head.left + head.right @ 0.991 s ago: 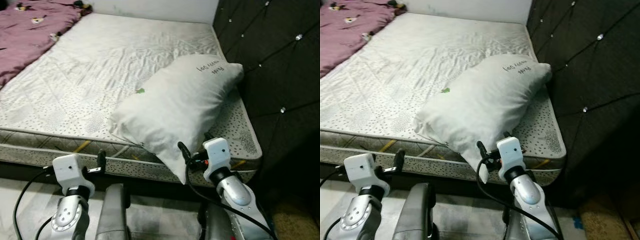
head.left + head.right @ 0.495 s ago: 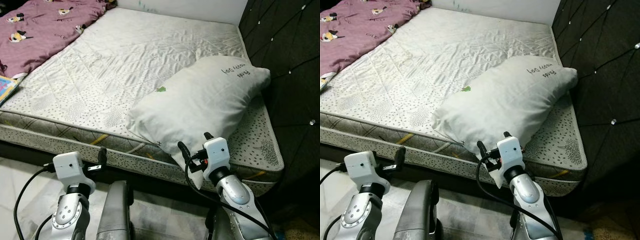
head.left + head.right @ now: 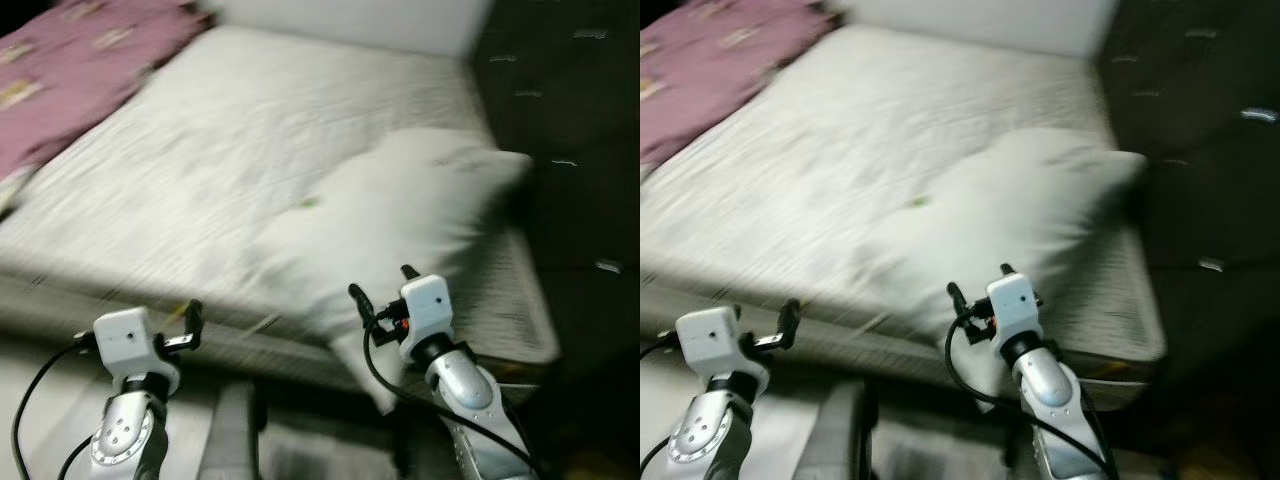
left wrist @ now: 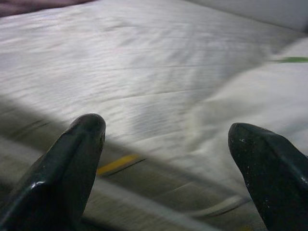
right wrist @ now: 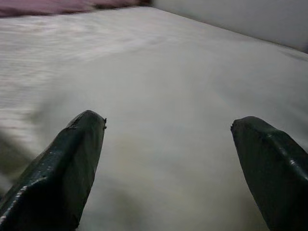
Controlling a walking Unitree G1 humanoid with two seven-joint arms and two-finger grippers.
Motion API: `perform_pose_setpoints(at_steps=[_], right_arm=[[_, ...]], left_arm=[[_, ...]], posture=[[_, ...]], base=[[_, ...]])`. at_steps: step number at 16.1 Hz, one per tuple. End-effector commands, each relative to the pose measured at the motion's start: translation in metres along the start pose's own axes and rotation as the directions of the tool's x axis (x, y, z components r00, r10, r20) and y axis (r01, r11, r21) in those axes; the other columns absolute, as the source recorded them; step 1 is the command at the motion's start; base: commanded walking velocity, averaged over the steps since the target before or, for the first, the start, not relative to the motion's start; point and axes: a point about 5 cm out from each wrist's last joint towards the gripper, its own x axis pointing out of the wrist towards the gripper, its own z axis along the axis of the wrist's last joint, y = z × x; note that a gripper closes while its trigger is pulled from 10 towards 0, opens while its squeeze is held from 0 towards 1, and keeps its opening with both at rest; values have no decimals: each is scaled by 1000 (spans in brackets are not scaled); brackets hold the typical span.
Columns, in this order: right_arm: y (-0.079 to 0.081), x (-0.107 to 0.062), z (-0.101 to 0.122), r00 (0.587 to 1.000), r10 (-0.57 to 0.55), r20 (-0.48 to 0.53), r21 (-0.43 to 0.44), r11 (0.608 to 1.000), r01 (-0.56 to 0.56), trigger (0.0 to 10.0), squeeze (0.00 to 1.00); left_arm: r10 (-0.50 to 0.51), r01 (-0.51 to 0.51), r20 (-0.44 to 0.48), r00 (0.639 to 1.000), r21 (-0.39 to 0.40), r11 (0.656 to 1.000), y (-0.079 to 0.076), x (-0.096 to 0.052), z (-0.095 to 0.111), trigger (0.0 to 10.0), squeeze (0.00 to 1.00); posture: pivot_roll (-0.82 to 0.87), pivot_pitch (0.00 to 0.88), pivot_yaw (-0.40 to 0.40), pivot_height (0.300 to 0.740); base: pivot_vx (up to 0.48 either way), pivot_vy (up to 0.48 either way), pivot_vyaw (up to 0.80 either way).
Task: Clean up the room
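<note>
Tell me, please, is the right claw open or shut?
Open: the right claw shows its two black fingers spread wide apart, facing the large white fabric pillow, with nothing between them.

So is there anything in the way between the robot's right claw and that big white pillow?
Nothing visible. The right claw is open right at the near end of the pillow, which lies on the mattress, with no object between them.

Mattress [image 3: 200, 170] bears white pillow [image 3: 400, 215], purple blanket [image 3: 70, 70].

right gripper [image 5: 168, 168] | fingers [image 5: 62, 168] apart | white pillow [image 5: 168, 120] between, blurred
</note>
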Motion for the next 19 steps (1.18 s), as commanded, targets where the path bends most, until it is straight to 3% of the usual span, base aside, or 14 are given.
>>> perform_pose_setpoints(at_steps=[1, 4, 16, 19], right_arm=[[-7, -3, -2, 1000, -21, -11, 0, 1000, 21, 10000, 0], [-7, -3, -2, 1000, -24, -8, 12, 1000, 24, 10000, 0], [-8, -4, -4, 1000, -21, -15, 12, 1000, 22, 10000, 0], [-17, -1, -4, 996, -48, -72, 32, 998, 50, 10000, 0]], left_arm=[[-27, 27, -5, 1000, -5, 1000, -8, 1, -1, 10000, 0], [-27, 27, -5, 1000, -11, 1000, -7, 1, -1, 10000, 0], [-17, 17, -22, 1000, 0, 1000, -7, 0, -4, 10000, 0], [-14, 14, -26, 1000, 12, 1000, -6, -1, -3, 10000, 0]], posture=[[64, 69, -40, 540], [66, 69, -41, 540], [70, 60, -44, 540], [72, 60, -42, 540]], base=[[285, 0, 0], [279, 0, 0], [0, 0, 114], [0, 0, 0]])
